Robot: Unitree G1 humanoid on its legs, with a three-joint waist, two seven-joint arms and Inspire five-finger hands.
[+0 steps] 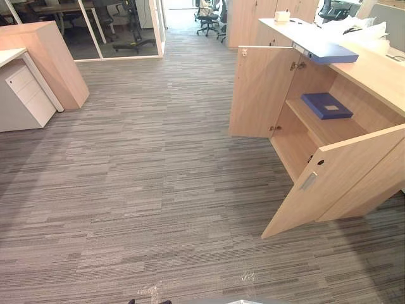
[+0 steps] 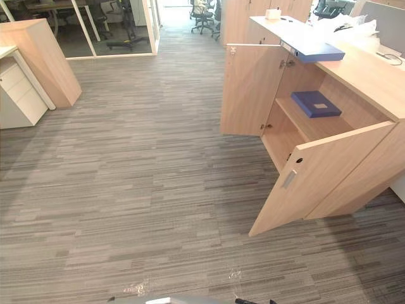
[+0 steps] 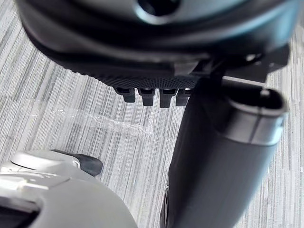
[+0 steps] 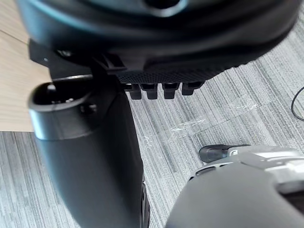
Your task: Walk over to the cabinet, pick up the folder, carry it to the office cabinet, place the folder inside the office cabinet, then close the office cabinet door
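Two folders lay at the office cabinet (image 1: pixel 294 145): a blue folder (image 1: pixel 326 105) on its inner shelf (image 1: pixel 316 130), a second folder (image 1: pixel 327 53) overhanging the tabletop's (image 1: pixel 373 73) front edge; this looked like the approach step, calling next for walking closer and reaching; left robot hand (image 3: pixel 152 47) and right robot hand (image 4: pixel 161 42) hung slack, fingers loose, holding nothing.

No text, number or sign can be read. The flat dark-blue folder (image 1: pixel 326 105) on the shelf of the open light-wood office cabinet (image 1: pixel 345 166) bears a small pale rectangular label (image 1: pixel 331 107), its print too small to make out. A second blue folder (image 1: pixel 329 53) on the cabinet's top has a white strip (image 1: pixel 302 49) along its edge, likewise illegible
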